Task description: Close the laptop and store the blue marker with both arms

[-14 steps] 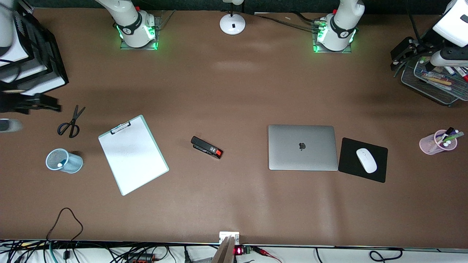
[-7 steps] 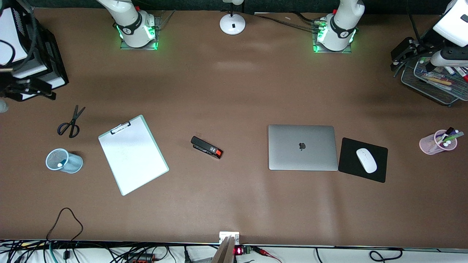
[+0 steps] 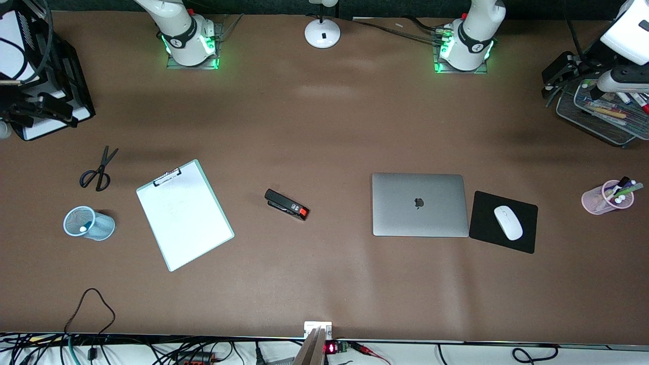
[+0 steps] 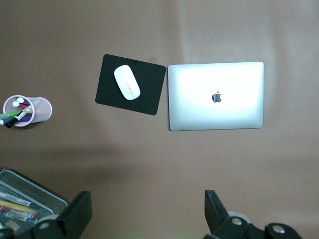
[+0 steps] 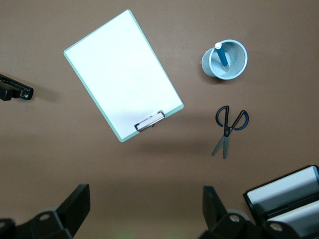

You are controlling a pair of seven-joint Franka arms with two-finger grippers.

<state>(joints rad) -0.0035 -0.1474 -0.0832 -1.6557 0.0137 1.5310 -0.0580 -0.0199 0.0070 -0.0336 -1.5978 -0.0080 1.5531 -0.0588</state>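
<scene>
With the slim silver-grey laptop (image 3: 420, 205) already shut on the brown counter (image 3: 324, 284) and the bright-blue marker (image 5: 222, 56) standing in the pale-blue mesh cup (image 3: 87, 223), both pincers, left (image 4: 147, 214) and right (image 5: 144, 211), hung wide open and empty, high above the table and well clear of that cup.

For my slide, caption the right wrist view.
Open right gripper high over clipboard, scissors and blue marker in mesh cup.

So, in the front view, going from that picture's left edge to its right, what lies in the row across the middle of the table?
Blue mesh cup → clipboard → black stapler → laptop → mouse pad → pink pen cup.
</scene>
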